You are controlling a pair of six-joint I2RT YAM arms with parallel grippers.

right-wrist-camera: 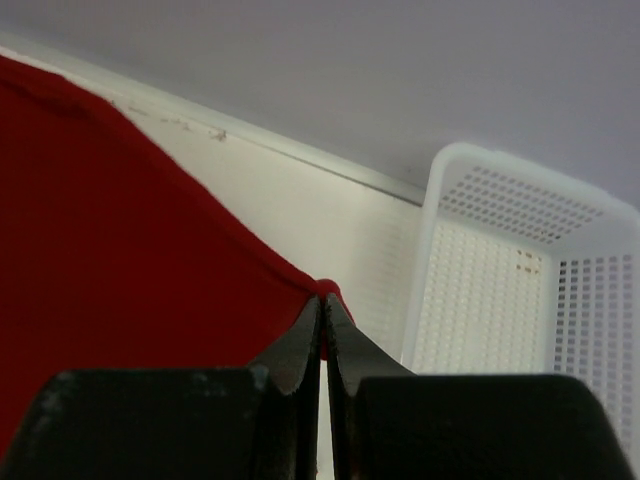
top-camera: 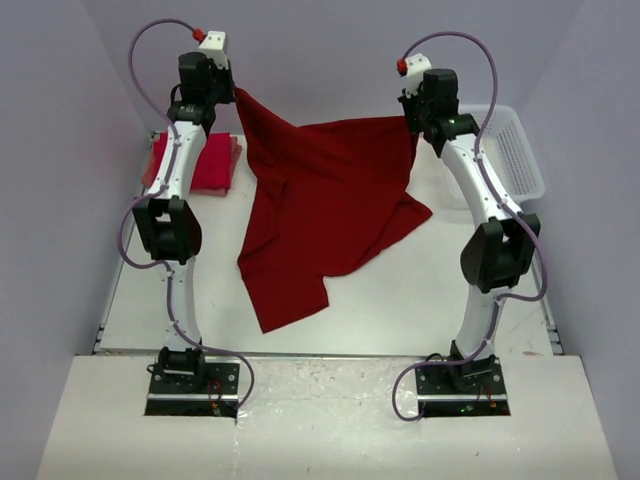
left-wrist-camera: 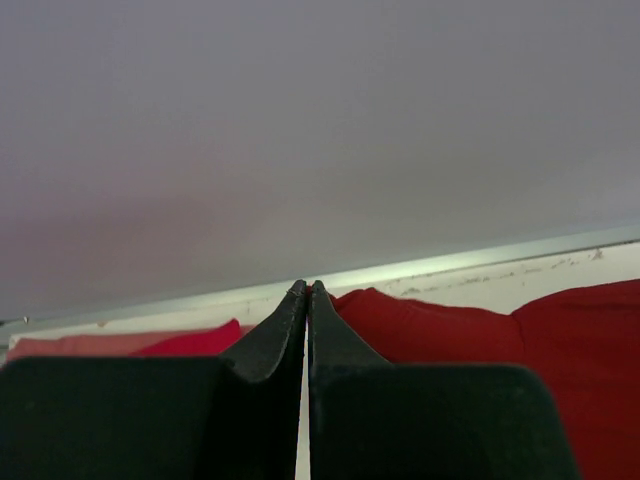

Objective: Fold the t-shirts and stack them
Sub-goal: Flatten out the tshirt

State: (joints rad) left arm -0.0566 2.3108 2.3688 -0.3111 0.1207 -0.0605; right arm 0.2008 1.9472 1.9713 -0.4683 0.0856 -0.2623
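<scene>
A dark red t-shirt (top-camera: 325, 210) hangs stretched between both arms above the table, its lower part trailing onto the surface. My left gripper (top-camera: 232, 93) is shut on its top left corner, and cloth (left-wrist-camera: 450, 330) shows right beside the closed tips (left-wrist-camera: 307, 288). At the top right corner my right gripper (top-camera: 410, 122) is shut on the shirt, with red fabric (right-wrist-camera: 120, 260) pinched at the fingertips (right-wrist-camera: 324, 300). A folded brighter red t-shirt (top-camera: 205, 162) lies at the back left of the table, also visible as a red edge (left-wrist-camera: 190, 342) in the left wrist view.
A white lattice basket (top-camera: 515, 150) stands at the back right of the table, close to the right arm; its wall (right-wrist-camera: 500, 290) fills the right of the right wrist view. Grey walls enclose the white table (top-camera: 400, 310) on three sides.
</scene>
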